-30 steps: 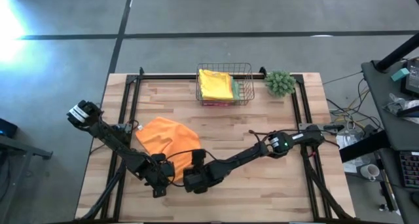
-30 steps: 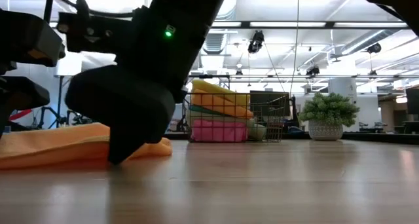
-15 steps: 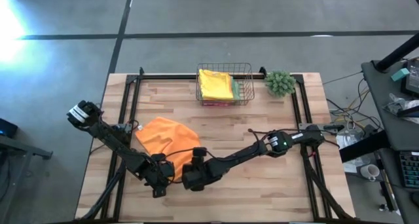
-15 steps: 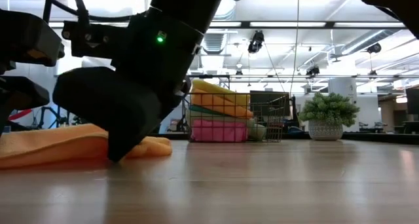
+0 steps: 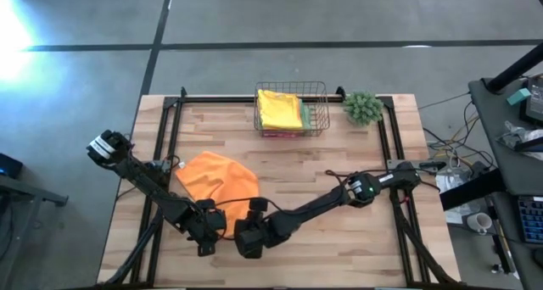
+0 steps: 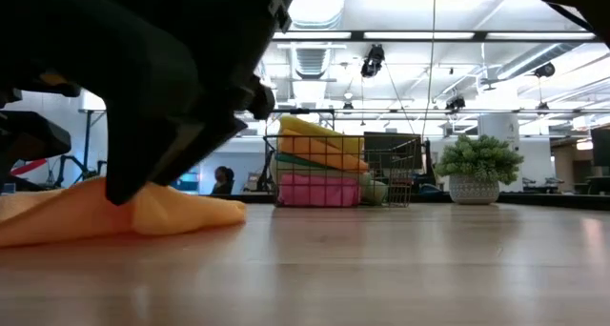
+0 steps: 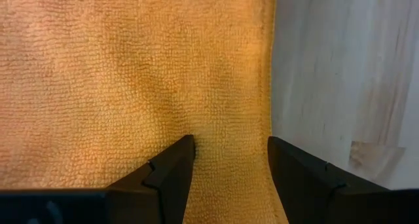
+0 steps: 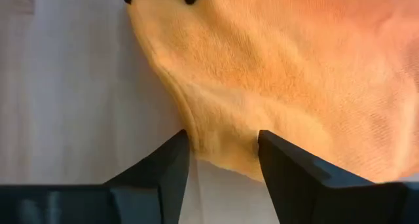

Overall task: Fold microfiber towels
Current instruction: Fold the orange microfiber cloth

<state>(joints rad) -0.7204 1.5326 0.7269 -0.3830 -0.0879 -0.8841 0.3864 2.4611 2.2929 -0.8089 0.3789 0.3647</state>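
**Both grippers at near edge of orange towel, hem between jaws**

Pale wooden slatted desk carries everything. Landmark: copper wire basket at the far edge, stacked with folded cloths, yellow microfiber towel on top, pink one lowest in the low view. Crumpled orange microfiber towel lies well in front of the basket, toward the left arm's side, bunched and not flat. Small green fuzzy plant sits just beside the basket.

Left gripper is at the towel's near edge, jaws spread with cloth between them. Right gripper is just beside it on the same edge, jaws likewise spread astride the hem; neither visibly pinching.

Towel likely light, limp, grippy nap, will sag and drag. Best hold: two corners of one hem, thin edge only.
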